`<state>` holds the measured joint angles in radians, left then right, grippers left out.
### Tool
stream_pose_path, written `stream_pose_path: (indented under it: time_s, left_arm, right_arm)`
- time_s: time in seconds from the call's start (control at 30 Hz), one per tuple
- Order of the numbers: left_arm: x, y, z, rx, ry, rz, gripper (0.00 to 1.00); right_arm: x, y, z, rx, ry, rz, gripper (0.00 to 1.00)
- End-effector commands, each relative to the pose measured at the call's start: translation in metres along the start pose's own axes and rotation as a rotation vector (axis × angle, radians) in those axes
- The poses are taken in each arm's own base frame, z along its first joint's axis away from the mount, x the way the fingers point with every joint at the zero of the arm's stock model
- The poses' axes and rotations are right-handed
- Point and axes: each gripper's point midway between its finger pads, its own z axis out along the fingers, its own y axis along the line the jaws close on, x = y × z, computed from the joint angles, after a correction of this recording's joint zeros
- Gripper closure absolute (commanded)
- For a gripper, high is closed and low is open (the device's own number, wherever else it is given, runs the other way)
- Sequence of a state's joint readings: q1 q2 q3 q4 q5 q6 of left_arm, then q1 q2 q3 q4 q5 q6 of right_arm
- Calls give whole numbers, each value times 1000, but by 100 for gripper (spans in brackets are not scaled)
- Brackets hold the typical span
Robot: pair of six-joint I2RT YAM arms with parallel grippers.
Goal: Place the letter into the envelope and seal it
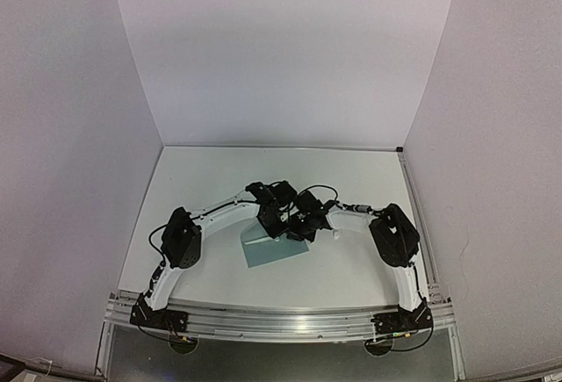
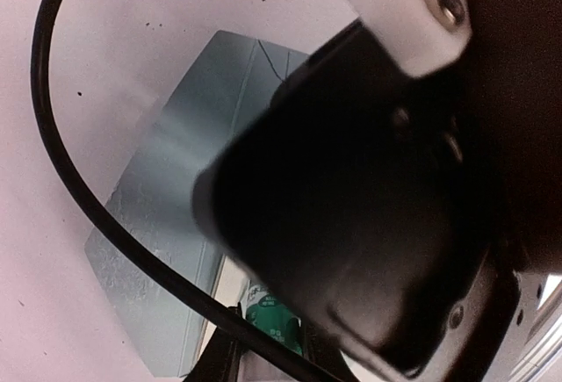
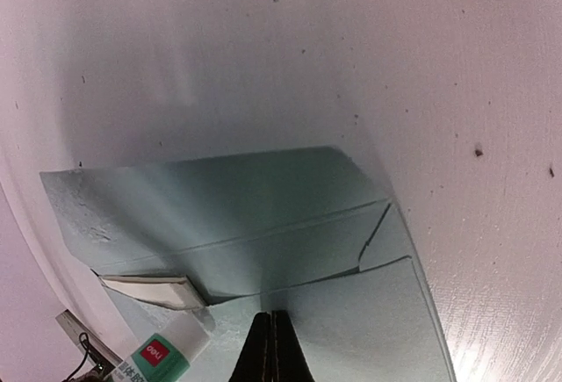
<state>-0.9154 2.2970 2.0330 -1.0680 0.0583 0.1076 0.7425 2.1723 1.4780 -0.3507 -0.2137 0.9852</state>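
Across the white worktop (image 1: pixel 351 180) lies the teal envelope (image 1: pixel 274 248), partly hidden under both arms. Left gripper (image 2: pixel 263 347) clamps a green glue stick (image 2: pixel 266 316), largely blocked; right gripper (image 3: pixel 272 347) is closed, tips over the envelope. Letter shows only a cream edge at the envelope's opening.

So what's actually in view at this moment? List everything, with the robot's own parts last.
envelope: one, teal, flat on the table under both grippers
letter: one, cream, only an edge showing at the envelope's opening
glue stick: one, green and white label, over the envelope's opening
table: one, white, speckled with dark marks
panels: three, white, around the table's back and sides
cable: one, black, looping across the left wrist view
left gripper: one, black, closed on the glue stick
right gripper: one, black, shut, tips on the envelope
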Motion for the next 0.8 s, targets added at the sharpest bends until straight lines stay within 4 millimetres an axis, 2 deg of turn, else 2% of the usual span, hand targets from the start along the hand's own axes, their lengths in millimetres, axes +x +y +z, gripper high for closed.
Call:
stream_pose_path:
  time_s: [0.0, 0.1, 0.33, 0.47, 0.77]
  left_arm:
    - [-6, -21, -46, 48, -64, 67, 100]
    - [0, -25, -37, 71, -44, 62, 100]
    - [-6, -19, -5, 37, -82, 39, 100]
    - [-3, -11, -1, -25, -61, 63, 100]
    - [71, -12, -15, -19, 182, 136, 100]
  right_arm:
    - [10, -33, 20, 102, 28, 13, 100]
    - [10, -34, 21, 103, 28, 17, 100]
    - [11, -34, 22, 104, 33, 19, 100]
    - [12, -35, 21, 105, 33, 19, 100]
    - [12, -35, 18, 105, 28, 6, 100]
